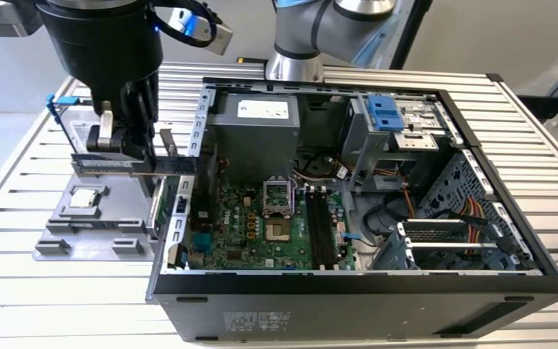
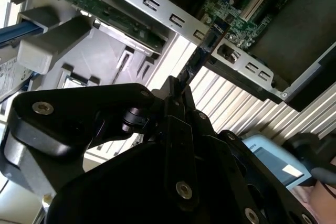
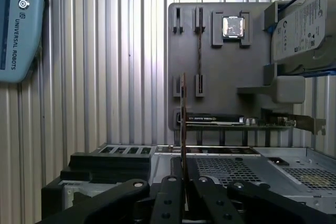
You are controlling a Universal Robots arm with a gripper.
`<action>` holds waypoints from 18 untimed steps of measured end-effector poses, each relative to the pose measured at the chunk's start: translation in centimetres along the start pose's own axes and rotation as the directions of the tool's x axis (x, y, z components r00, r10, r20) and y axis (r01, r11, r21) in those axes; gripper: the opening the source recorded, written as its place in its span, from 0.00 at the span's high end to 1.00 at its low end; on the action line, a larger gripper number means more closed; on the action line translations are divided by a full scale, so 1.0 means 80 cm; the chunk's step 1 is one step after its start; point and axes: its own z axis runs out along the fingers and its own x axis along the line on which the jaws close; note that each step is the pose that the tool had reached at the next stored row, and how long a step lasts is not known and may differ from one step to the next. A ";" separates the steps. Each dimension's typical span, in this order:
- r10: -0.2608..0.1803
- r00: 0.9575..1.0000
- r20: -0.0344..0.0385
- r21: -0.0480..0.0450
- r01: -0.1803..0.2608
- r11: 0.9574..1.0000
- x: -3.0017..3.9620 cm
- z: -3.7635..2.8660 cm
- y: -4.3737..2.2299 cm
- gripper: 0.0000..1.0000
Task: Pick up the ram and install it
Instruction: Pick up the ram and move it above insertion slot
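Gripper (image 3: 183,184): black fingers pressed together on the ram (image 3: 183,116), pinching it.
Ram: level, long side across, hanging above the grey tray (image 1: 61,243); its end on the exterior view's right seems to reach the case wall, though whether they touch I cannot tell.
Tray: near the table (image 1: 27,174) edge on the exterior view's left; holds a square silver chip (image 1: 85,197) and a hard drive (image 3: 302,24).
Tray slot (image 3: 199,51): narrow, bare.
Computer case (image 1: 357,294): open, mid-table, motherboard (image 1: 250,233) exposed.
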 end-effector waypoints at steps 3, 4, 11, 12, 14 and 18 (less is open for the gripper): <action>0.000 1.000 0.000 0.000 0.000 1.000 0.0000 -0.0001 -0.0031 1.00; 0.000 1.000 0.000 0.000 0.000 1.000 -0.0001 -0.0002 -0.0042 1.00; 0.000 1.000 0.000 0.000 0.000 1.000 -0.0002 -0.0004 -0.0113 1.00; 0.000 1.000 0.000 0.000 0.000 1.000 -0.0002 -0.0005 -0.0123 1.00; 0.000 1.000 0.000 0.000 0.000 1.000 -0.0002 -0.0005 -0.0144 1.00; 0.000 1.000 0.000 0.000 0.000 1.000 -0.0003 -0.0007 -0.0185 1.00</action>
